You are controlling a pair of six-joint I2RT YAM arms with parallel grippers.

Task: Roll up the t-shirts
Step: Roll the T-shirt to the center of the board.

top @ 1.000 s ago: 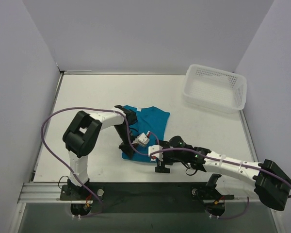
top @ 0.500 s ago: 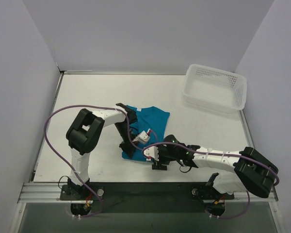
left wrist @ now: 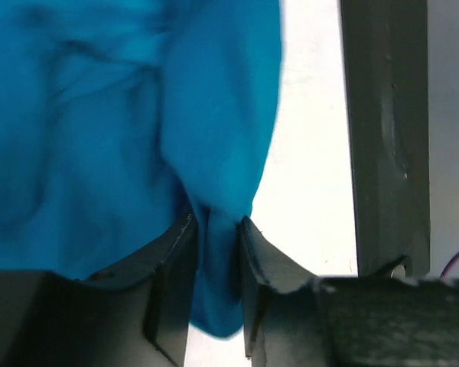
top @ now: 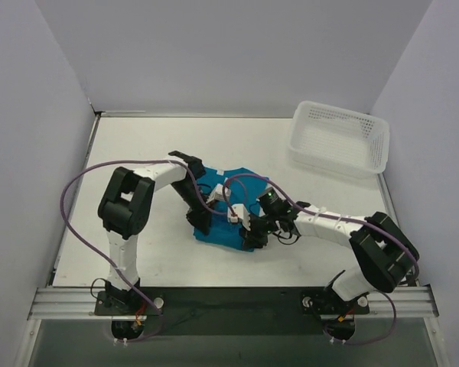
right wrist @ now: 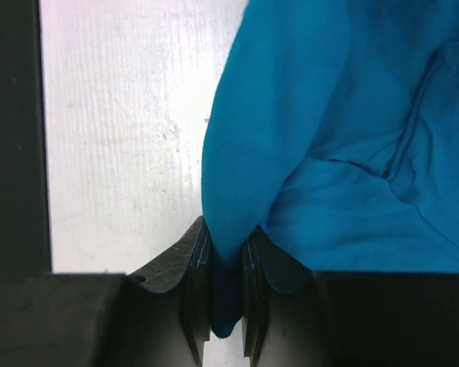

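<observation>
The teal-blue t-shirt lies bunched in the middle of the table between the two arms. My left gripper is at its near left edge. In the left wrist view a hanging fold of the t-shirt fills the gap of the left gripper, which is opening. My right gripper is at the shirt's near right edge. In the right wrist view the right gripper is shut tight on a fold of the t-shirt.
A white mesh basket stands at the back right of the table. Purple cables loop from both arms over the shirt. Grey walls close in the left, back and right sides. The black rail runs along the near edge.
My right gripper has stayed at the shirt's near right edge and shut on the cloth. The left arm has shifted slightly toward the back, now letting go of the cloth.
</observation>
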